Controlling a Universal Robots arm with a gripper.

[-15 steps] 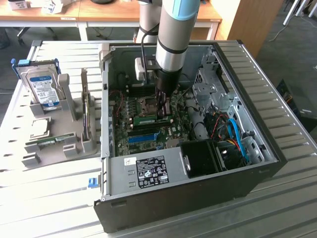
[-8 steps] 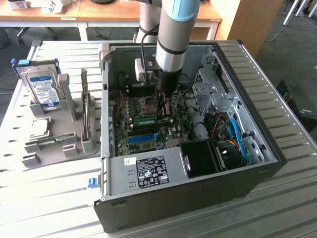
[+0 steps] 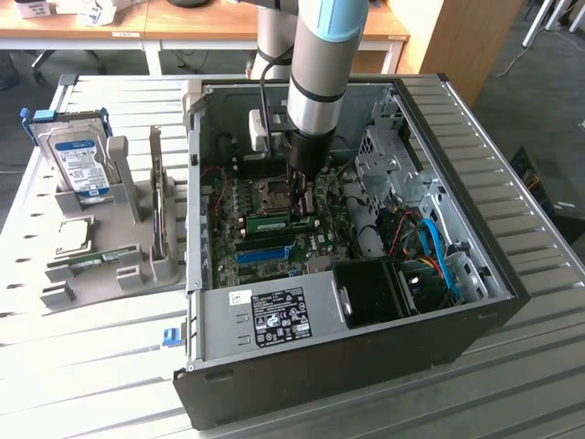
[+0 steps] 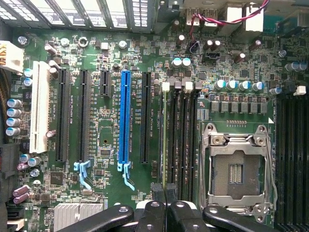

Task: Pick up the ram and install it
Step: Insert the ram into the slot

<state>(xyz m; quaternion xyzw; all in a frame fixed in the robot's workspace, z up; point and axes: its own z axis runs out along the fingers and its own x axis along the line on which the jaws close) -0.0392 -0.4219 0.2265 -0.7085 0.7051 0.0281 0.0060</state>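
I saw the claw (image 4: 165, 191) clenched on one end of the ram (image 3: 268, 222), standing edgewise on the motherboard (image 4: 104, 140) beside the processor socket (image 4: 239, 171). Light, stiff, brittle, I judged: pinch near its top edge.

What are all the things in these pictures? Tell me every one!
case: one, black, open, on the table.
table: one, silver slats, under everything.
motherboard: one, green, inside the case.
ram: one, green, on the motherboard, under the gripper.
blue slot: one, blue, among black slots.
white slot: one, white, at the motherboard's edge.
power supply: one, grey, labelled, inside the case.
holder: one, grey, exterior view's left of the case.
hard drive: one, silver with blue frame, standing in the holder.
spare stick: one, green, lying in the holder.
arm: one, silver and blue, reaching into the case.
gripper: one, black, shut, at the ram.
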